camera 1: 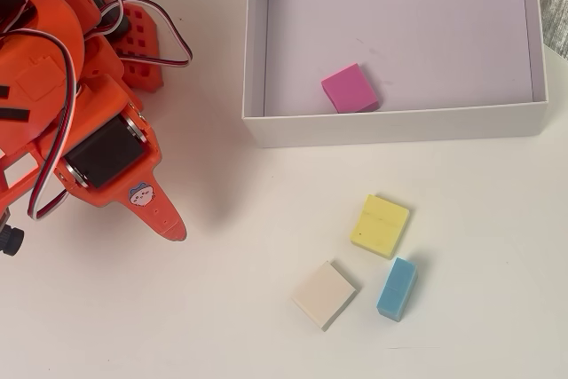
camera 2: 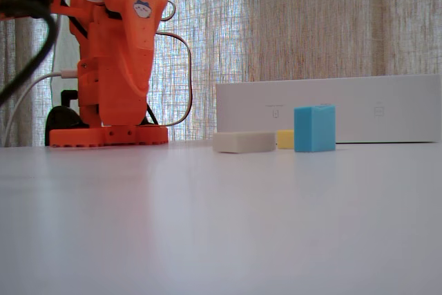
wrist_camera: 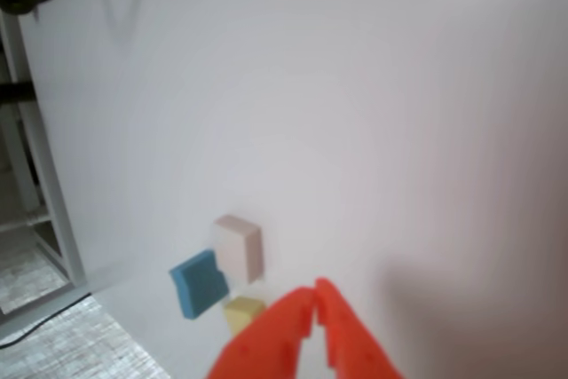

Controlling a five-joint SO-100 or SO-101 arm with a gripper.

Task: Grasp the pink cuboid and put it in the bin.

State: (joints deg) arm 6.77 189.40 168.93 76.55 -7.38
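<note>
The orange gripper (wrist_camera: pixel 312 301) is closest in the wrist view, and its two fingers are pressed together at the tips with nothing between them. It hangs above the bare white table (camera 1: pixel 222 326), out to the left in the overhead view.

The pink cuboid (camera 1: pixel 350 88) is already lying flat on the floor of the bin (camera 1: pixel 390 126), close to the bin's near wall and a bit toward its left side. It sits turned a little, not lined up with the walls. It lies up and to the right of the gripper in the overhead view, with the bin's near-left corner between them.

Outside the bin, near the table's front edge, sit a yellow block (camera 1: pixel 381 225), a cream block (camera 1: pixel 324 294) and a blue block (camera 1: pixel 397 288). I think the job looks done, so the arm only needs to stay clear.
</note>
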